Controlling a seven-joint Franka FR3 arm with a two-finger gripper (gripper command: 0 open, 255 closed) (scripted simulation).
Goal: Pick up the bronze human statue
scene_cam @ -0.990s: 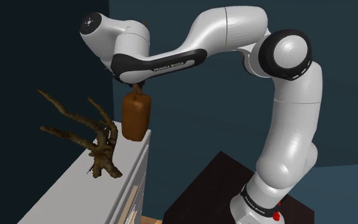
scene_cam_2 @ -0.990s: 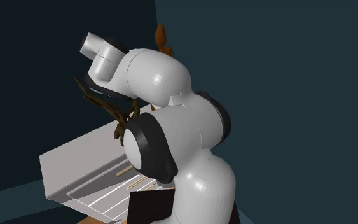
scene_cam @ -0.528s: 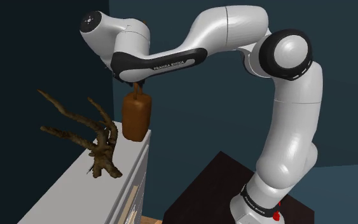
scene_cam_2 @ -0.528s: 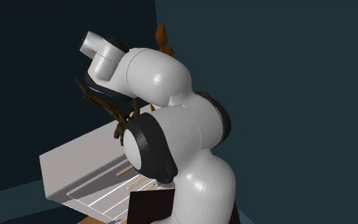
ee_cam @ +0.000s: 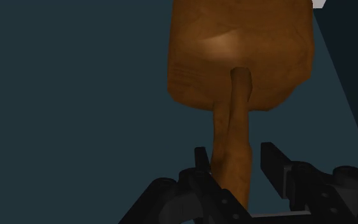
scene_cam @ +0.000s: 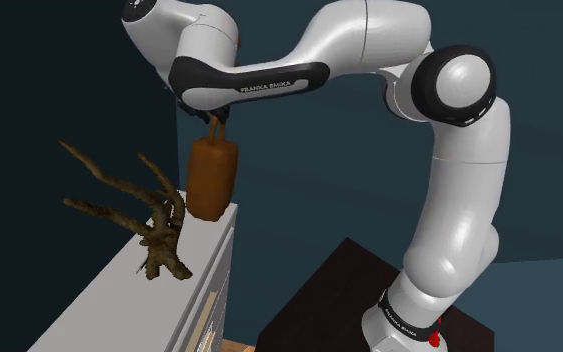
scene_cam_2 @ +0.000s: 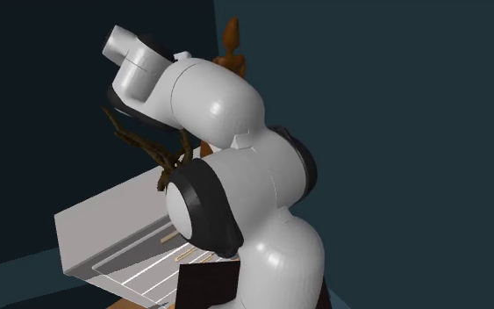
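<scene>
Statue (scene_cam: 212, 178) clasped by jaws, tilted

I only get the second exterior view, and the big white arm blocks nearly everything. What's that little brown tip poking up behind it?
Observer: Part of a brown statue. The shoulder view shows a blocky base under thin legs.
Operator: Is the robot holding it?
Observer: Yes, in the wrist view the end effector clasps those thin legs.
Operator: Where is it?
Observer: In the shoulder view, at the far end of a white cabinet top, just past a dry branch.
</scene>
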